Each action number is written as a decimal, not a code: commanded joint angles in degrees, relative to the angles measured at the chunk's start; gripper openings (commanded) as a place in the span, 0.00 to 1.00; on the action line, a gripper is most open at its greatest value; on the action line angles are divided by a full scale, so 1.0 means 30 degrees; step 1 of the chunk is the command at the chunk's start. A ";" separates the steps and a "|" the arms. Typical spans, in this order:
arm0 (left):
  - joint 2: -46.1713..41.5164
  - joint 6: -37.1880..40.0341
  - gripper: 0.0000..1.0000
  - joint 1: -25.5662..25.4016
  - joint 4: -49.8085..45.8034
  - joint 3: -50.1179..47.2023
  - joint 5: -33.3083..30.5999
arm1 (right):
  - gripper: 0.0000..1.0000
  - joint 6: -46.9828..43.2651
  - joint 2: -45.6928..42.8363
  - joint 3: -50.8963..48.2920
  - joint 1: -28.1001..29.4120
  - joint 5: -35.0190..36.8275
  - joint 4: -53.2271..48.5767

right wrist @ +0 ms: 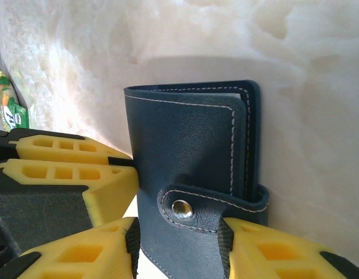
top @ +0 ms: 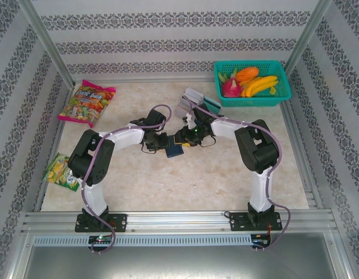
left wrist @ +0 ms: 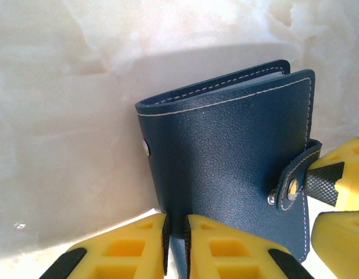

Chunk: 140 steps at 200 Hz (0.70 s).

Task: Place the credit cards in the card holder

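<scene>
My left gripper (left wrist: pixel 176 235) is pinched narrow on the left edge of the card holder (left wrist: pixel 226 151), which is folded shut. My right gripper (right wrist: pixel 179 247) has a finger on either side of the holder at its snap tab (right wrist: pixel 211 203). They look to be touching it, but I cannot tell if they grip. The holder is well apart from the basket (top: pixel 253 102), to its near left. The credit cards (top: pixel 194 100) lie just beside the basket's left wall.
</scene>
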 commanded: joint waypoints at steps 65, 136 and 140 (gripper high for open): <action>0.0273 0.0591 0.19 -0.0245 -0.0402 0.0502 -0.0082 | 0.43 -0.0121 -0.1549 -0.0670 -0.0991 -0.0289 -0.0361; 0.0572 0.0615 0.19 -0.0259 -0.0373 0.0686 0.0085 | 0.43 -0.0415 0.0417 -0.0266 -0.0723 -0.1512 0.0243; 0.0565 0.0598 0.19 -0.0253 -0.0373 0.0695 0.0084 | 0.44 -0.0354 0.0500 -0.0243 -0.0638 -0.1677 0.0387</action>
